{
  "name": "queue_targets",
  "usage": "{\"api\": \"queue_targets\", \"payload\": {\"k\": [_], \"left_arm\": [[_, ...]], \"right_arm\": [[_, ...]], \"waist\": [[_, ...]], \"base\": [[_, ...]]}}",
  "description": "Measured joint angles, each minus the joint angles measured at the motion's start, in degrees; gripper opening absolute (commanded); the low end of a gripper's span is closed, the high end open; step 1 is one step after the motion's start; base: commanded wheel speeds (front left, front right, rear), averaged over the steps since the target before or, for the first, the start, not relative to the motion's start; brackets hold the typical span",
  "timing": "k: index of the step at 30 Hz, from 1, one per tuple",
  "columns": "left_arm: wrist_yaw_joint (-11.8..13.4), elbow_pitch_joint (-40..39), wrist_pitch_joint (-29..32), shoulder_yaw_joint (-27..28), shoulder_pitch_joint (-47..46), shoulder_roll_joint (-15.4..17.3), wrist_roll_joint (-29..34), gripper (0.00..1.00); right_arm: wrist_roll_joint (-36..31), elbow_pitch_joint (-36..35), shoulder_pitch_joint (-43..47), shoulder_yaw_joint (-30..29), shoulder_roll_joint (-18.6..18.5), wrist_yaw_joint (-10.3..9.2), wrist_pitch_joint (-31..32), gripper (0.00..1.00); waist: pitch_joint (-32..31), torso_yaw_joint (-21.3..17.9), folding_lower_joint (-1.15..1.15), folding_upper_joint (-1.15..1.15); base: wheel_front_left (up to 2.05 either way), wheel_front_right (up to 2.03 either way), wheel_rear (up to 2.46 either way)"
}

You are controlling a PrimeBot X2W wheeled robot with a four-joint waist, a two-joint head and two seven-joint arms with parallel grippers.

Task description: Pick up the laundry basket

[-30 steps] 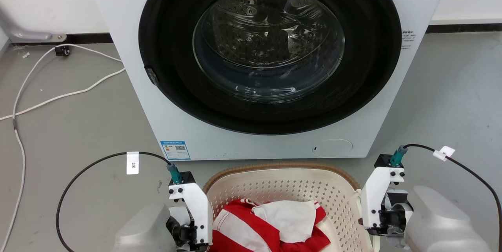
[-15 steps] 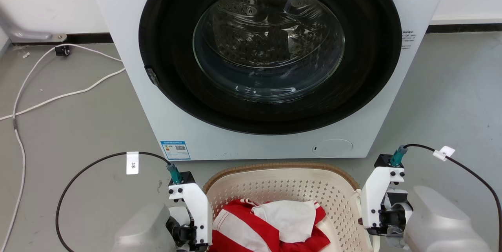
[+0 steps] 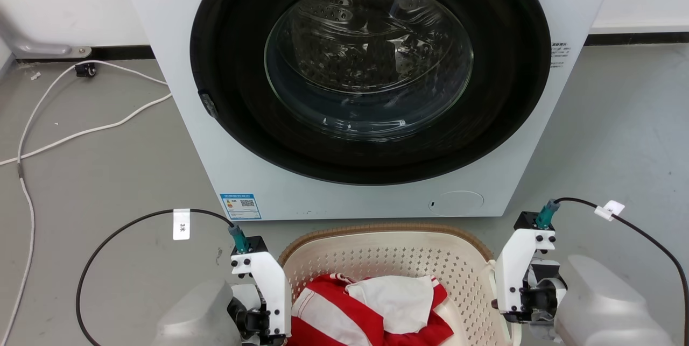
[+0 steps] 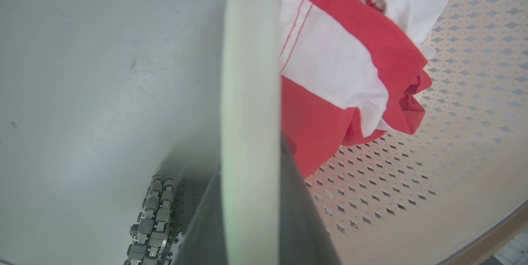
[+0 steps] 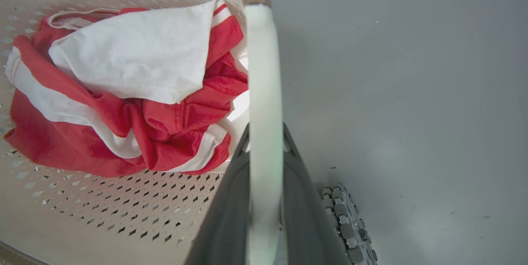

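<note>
The washer (image 3: 368, 61) fills the head view from 12 o'clock to the centre, with its door shut, and it stands on grey floor (image 3: 97, 184). The basket (image 3: 387, 257) is at 6 o'clock, just before the washer, and holds red-and-white clothes (image 3: 377, 303). At 7 o'clock the left gripper (image 4: 251, 162) pinches the left handle (image 4: 251, 71), with a dark finger on each side of the white band. At 5 o'clock the right gripper (image 5: 266, 133) pinches the right handle (image 5: 264, 63) likewise. White cables (image 3: 86, 131) trail at 9 o'clock.
</note>
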Motion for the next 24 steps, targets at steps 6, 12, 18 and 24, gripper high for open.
{"api": "queue_targets", "payload": {"k": [6, 12, 18, 24], "left_arm": [[0.0, 0.1, -0.1, -0.4, 0.0, 0.0, -0.3, 0.0], [0.0, 0.2, -0.3, -0.8, -0.1, 0.1, -0.5, 0.0], [0.0, 0.2, -0.3, -1.0, -0.1, 0.1, -1.0, 0.0], [0.0, 0.2, -0.3, -1.3, -0.1, 0.1, -1.3, 0.0]], "right_arm": [[-0.2, 0.0, 0.0, -0.4, 0.1, 0.0, 0.1, 0.0], [-0.4, 0.0, 0.0, -0.8, 0.1, 0.0, 0.2, 0.0], [-0.6, 0.0, 0.0, -1.3, 0.2, 0.0, 0.3, 0.0], [-0.8, 0.0, 0.1, -1.7, 0.1, 0.0, 0.7, 0.0]], "waist": [[0.0, -0.1, 0.0, 0.0], [0.1, -0.1, 0.0, 0.0], [0.1, 0.0, 0.0, 0.0], [0.1, 0.0, 0.0, 0.0]], "base": [[0.0, 0.0, 0.0], [0.0, 0.0, 0.0], [0.0, 0.0, 0.0], [0.0, 0.0, 0.0]]}}
